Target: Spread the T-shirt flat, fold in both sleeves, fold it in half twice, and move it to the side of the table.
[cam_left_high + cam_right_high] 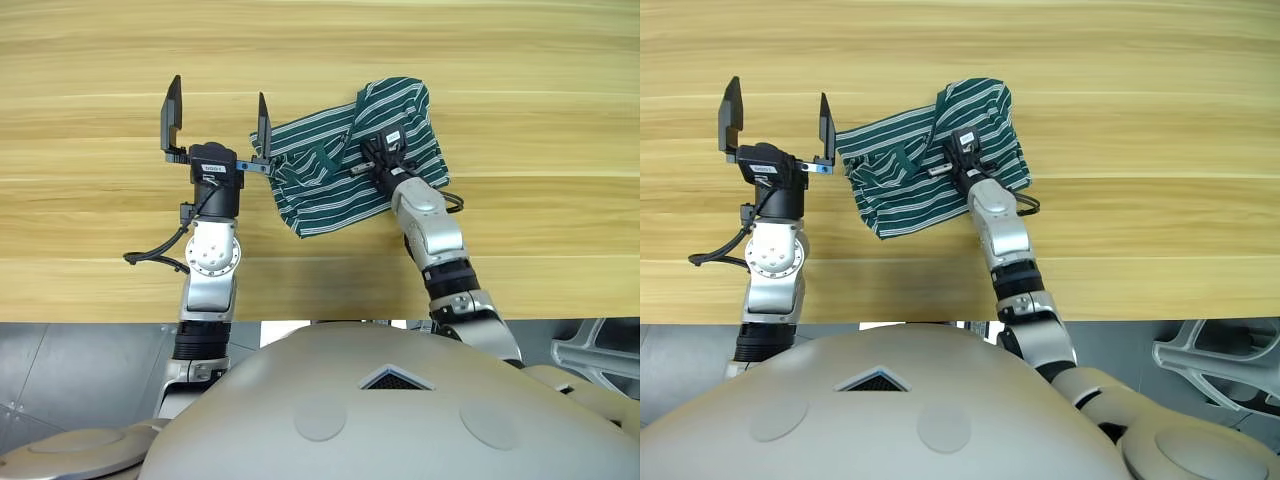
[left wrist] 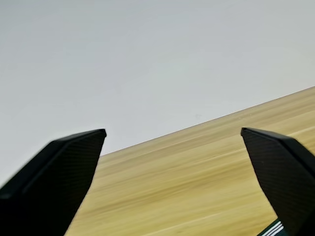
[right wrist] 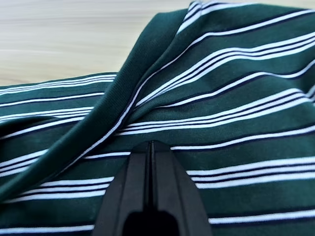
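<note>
I judge the folding done: the one T-shirt [image 1: 320,200] lies as a compact striped bundle in the upper centre of the counter [image 1: 520,230], so moving it aside remains. My right claw [image 3: 151,143] rests on it, fingers pressed together; my left claw [image 1: 218,110] stands spread wide at its left edge. Next, both of my two claws need a firm hold that keeps the folds.
</note>
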Motion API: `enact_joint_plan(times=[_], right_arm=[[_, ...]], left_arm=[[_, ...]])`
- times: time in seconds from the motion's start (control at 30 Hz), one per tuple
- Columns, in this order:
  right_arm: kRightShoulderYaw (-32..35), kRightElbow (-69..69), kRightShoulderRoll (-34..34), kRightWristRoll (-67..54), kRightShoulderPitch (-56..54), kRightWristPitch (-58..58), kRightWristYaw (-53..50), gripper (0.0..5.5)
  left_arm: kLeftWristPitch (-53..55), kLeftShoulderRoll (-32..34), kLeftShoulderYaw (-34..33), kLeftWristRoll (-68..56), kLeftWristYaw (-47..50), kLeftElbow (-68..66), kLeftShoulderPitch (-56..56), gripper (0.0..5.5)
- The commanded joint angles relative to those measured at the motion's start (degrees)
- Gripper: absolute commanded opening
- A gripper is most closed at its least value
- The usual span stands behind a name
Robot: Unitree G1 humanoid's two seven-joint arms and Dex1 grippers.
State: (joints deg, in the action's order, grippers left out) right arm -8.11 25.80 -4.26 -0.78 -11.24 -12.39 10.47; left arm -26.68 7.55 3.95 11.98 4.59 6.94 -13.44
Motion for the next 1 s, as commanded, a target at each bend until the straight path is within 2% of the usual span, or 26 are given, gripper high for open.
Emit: enact_joint_plan(times=[0.03,0.23,0.37,0.47,0.57,0.7,0.77,0.87,1.0], right_arm=[[-1.4,12.6,-3.8,1.1,-3.9,1.7,-0.7,0.04],[-8.3,25.2,1.0,8.3,-10.1,13.7,6.4,0.04],[-18.0,29.5,7.9,16.3,-10.7,29.9,17.8,0.04],[-21.1,32.2,15.5,19.6,-12.2,43.0,23.2,0.04],[-21.7,35.1,22.3,20.5,-14.9,53.8,26.6,0.04],[-21.8,38.0,26.4,21.0,-18.3,62.1,27.5,0.04],[-21.4,38.5,26.5,22.1,-20.9,65.3,24.9,0.04],[-16.9,37.0,24.5,17.3,-23.1,67.3,23.9,0.04],[-13.2,32.3,23.5,15.6,-18.8,61.1,19.6,0.04]], left_arm=[[0.4,0.3,-0.5,-0.2,-0.8,1.1,0.6,4.98],[0.8,0.7,-1.4,-0.2,-1.3,1.3,1.4,4.98],[0.7,0.8,-1.7,-0.3,-1.9,0.4,2.2,4.98],[0.8,1.0,-2.1,-0.7,-2.3,-0.2,2.8,4.98],[0.8,0.7,-1.3,-1.2,-3.1,-0.8,2.7,4.98],[0.3,0.5,4.0,-0.6,-7.0,-1.2,1.7,4.98],[0.8,0.4,5.3,-2.6,-8.9,-0.7,1.2,4.98],[0.8,0.8,5.3,-3.7,-10.0,-0.5,1.0,4.98],[0.7,0.3,5.3,-3.9,-9.8,-0.3,0.3,4.98]])
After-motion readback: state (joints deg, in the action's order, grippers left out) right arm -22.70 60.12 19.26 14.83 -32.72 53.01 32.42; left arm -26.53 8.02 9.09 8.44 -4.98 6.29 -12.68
